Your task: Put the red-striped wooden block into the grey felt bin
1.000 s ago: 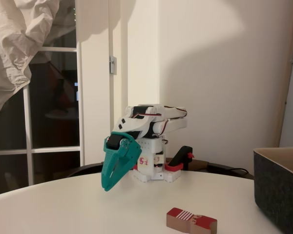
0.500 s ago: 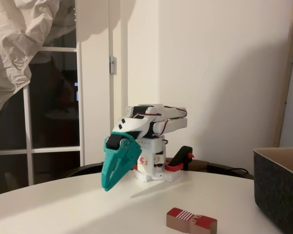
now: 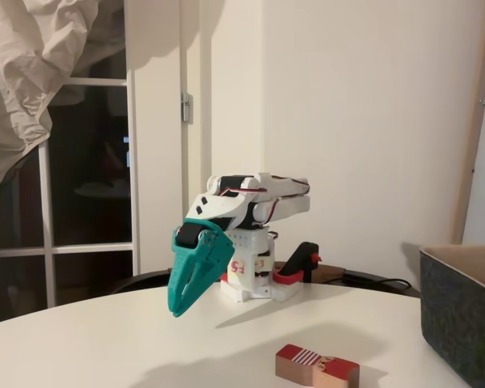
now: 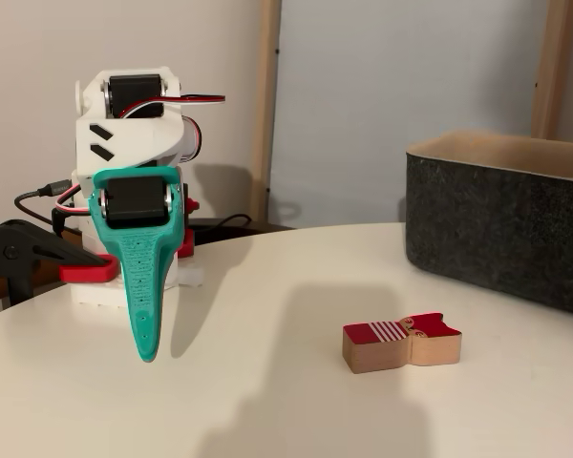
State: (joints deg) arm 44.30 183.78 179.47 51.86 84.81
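Observation:
The red-striped wooden block (image 3: 317,366) lies flat on the white table, red top with white stripes at its left end; it also lies at the table's middle right (image 4: 402,343). The grey felt bin (image 3: 465,314) stands at the right edge, and at the upper right (image 4: 501,219) with its tan inside showing. My teal gripper (image 3: 179,309) hangs shut, pointing down just above the table, well left of the block and folded near the white arm base. In a fixed view the gripper (image 4: 146,349) is edge-on, left of the block, holding nothing.
The white arm base (image 3: 255,275) is held to the round table's (image 4: 267,305) far edge by a black and red clamp (image 4: 33,260). A dark window and a hanging white cloth (image 3: 32,73) lie behind at the left.
The arm, the block and the bin have not moved. A shadow has spread over the table near the block and the light on the wall has shifted.

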